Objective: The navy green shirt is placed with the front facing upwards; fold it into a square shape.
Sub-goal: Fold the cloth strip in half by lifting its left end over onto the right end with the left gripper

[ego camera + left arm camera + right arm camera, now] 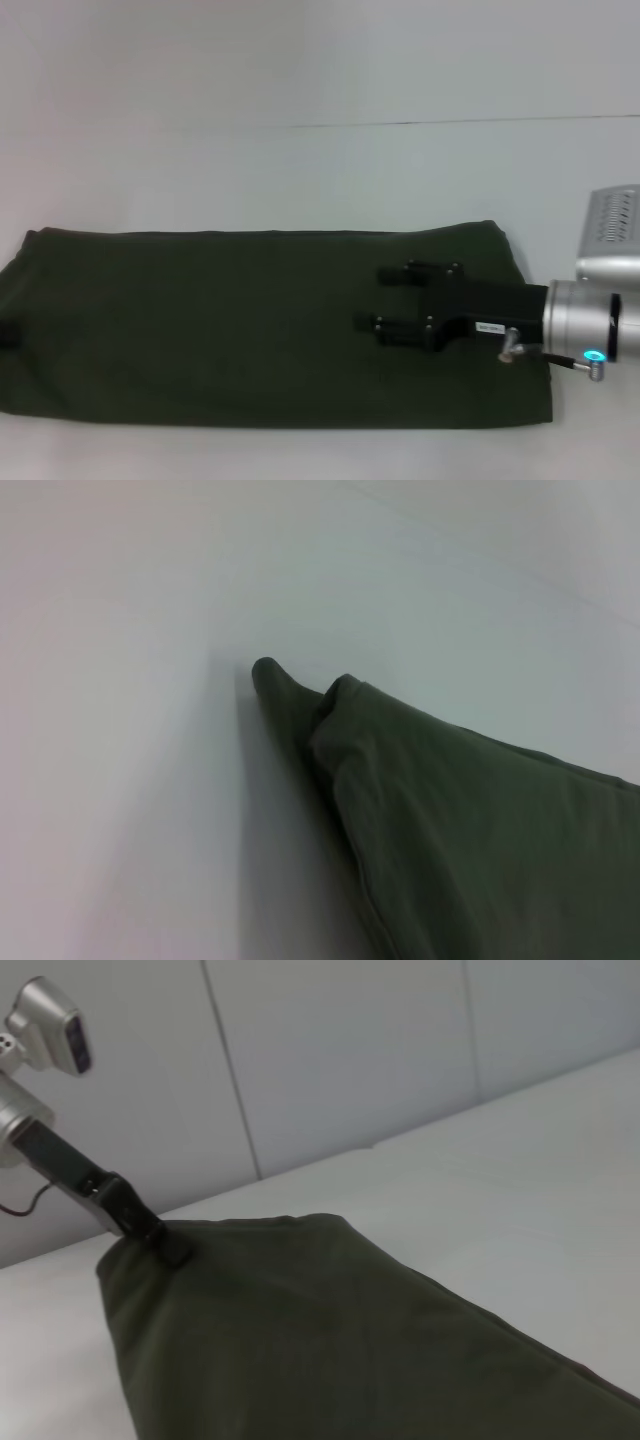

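Note:
The navy green shirt (pixel 250 320) lies on the white table as a long flat band from the left edge of the head view to the right of centre. Only plain green cloth shows, no lettering. My right gripper (pixel 368 299) reaches in from the right over the shirt's right part. It is open, its two black fingers apart with nothing between them. In the right wrist view my left gripper (pixel 150 1230) meets the shirt's (pixel 330 1340) far end. One folded corner of the shirt (pixel 470 840) fills only the lower right part of the left wrist view.
A grey perforated casing (pixel 612 232) stands at the right edge of the head view, just beyond the shirt's end. White table (pixel 300 170) stretches behind the shirt up to a thin seam line (pixel 450 122). Pale wall panels (pixel 350 1060) stand behind the table.

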Controlling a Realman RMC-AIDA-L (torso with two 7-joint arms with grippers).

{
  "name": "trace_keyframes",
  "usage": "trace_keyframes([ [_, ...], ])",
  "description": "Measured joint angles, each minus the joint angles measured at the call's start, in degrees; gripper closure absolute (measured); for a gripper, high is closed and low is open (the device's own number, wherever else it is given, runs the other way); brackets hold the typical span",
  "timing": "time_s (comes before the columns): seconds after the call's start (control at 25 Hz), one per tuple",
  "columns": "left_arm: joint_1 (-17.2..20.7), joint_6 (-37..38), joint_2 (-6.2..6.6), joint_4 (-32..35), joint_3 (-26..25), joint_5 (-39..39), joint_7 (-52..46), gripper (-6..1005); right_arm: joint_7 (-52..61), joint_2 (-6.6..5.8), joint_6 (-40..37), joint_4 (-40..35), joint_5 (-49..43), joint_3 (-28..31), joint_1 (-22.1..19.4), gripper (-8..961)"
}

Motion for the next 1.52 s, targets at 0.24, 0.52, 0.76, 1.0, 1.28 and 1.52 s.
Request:
trace_keyframes([
  [0.24, 0.4, 1.5, -0.15, 0.4, -0.1, -0.6, 0.4, 930, -1.8, 0.04, 0.5, 2.5, -0.1, -0.9, 3.2, 159],
  [0.52, 1.6, 2.0, -0.35, 0.6, -0.5, -0.6, 0.6, 931, -2.5, 0.27, 2.4, 4.4, 0.0, -2.3, 5.3, 158],
  [0.76, 2.6, 2.2, -0.44, 1.6, -1.1, -0.6, 0.7, 931, -2.6, 0.36, 2.4, 5.0, 0.0, -2.7, 6.2, 158],
  [1.0, 2.3, 2.8, -0.42, 1.6, -1.6, -2.5, 1.0, 932, -2.8, 0.34, 2.8, 5.0, 0.0, -2.9, 6.2, 159],
  [1.28, 1.3, 9.2, -0.43, 1.3, -1.1, -12.3, 2.3, 933, -3.1, -0.21, 2.6, 4.2, 0.2, -2.5, 4.0, 159],
  [1.52, -0.7, 13.7, -0.68, -3.1, 0.4, -18.2, 5.7, 934, -3.6, -0.15, 3.2, 4.4, 0.2, -2.8, 3.0, 159],
])
